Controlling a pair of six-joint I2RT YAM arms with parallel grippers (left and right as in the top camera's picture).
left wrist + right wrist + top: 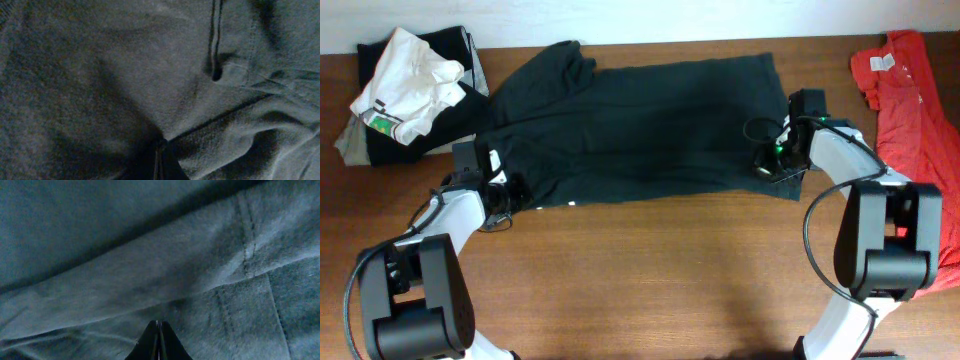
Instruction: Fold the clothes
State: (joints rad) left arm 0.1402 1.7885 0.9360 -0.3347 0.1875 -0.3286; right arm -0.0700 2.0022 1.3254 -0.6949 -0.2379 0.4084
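Of the two pairs of jaws, only the left is pinched tight on the one black shirt [650, 130], which is spread between them: left gripper [160, 145] at its lower-left edge, right gripper [159, 324] shut and empty above its right hem. One red shirt [915, 100] lies beyond the right jaws, and one white-and-black pile [405, 95] beyond the left.

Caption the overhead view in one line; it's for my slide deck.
Left arm's jaws shut on one end of a black T-shirt spread on the wooden table, the right's shut and empty above the other end.
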